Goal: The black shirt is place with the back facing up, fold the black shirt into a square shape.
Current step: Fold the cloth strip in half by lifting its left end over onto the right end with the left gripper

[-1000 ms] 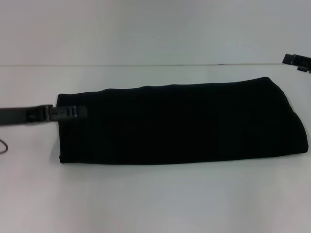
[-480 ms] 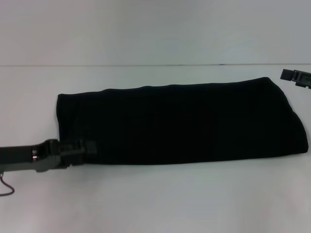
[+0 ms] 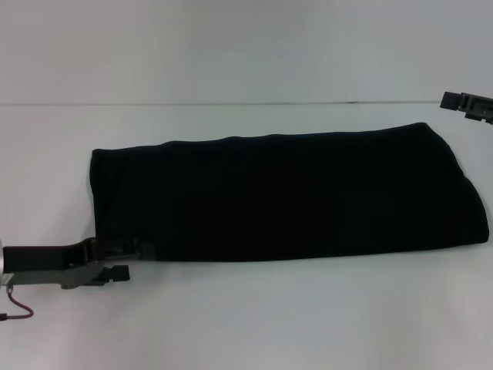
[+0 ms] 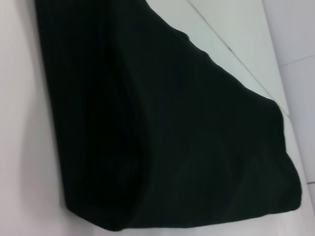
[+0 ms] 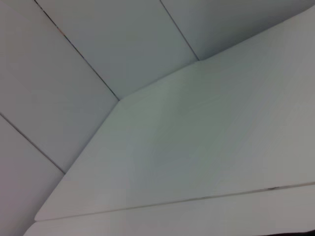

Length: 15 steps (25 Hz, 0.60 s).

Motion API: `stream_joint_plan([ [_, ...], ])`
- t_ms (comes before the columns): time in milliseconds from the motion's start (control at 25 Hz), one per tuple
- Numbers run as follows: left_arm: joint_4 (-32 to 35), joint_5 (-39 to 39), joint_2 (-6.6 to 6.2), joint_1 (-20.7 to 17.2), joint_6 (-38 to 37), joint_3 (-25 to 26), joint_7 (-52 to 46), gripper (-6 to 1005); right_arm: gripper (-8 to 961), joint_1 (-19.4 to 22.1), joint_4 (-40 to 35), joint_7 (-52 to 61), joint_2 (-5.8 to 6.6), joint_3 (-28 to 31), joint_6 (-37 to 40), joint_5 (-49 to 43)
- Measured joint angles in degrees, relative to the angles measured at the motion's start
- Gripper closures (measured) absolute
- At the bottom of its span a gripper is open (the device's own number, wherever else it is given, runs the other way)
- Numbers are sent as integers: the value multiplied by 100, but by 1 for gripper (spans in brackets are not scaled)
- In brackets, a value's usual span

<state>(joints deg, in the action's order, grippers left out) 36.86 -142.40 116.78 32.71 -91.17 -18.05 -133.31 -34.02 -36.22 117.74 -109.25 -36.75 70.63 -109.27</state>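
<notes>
White table (image 3: 246, 316) fills the head view, a second white table top behind it. Across the middle lies the black shirt (image 3: 285, 196), folded into a long band running from centre left to the right edge. At lower left, the left gripper (image 3: 132, 260) sits at the shirt's near left corner, fingers parted: one finger (image 3: 123, 248) hovers over the hem, the other hovers over bare table just below it. At upper right, the right gripper (image 3: 451, 101) hangs well apart from the shirt; its fingers are open.
</notes>
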Motion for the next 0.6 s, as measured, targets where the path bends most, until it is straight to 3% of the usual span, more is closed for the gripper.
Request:
stream_joint_plan([
  [600,-59,-167,-20,43,537,-22,-94,112,68,-61,1,2,7,1,-12,2],
])
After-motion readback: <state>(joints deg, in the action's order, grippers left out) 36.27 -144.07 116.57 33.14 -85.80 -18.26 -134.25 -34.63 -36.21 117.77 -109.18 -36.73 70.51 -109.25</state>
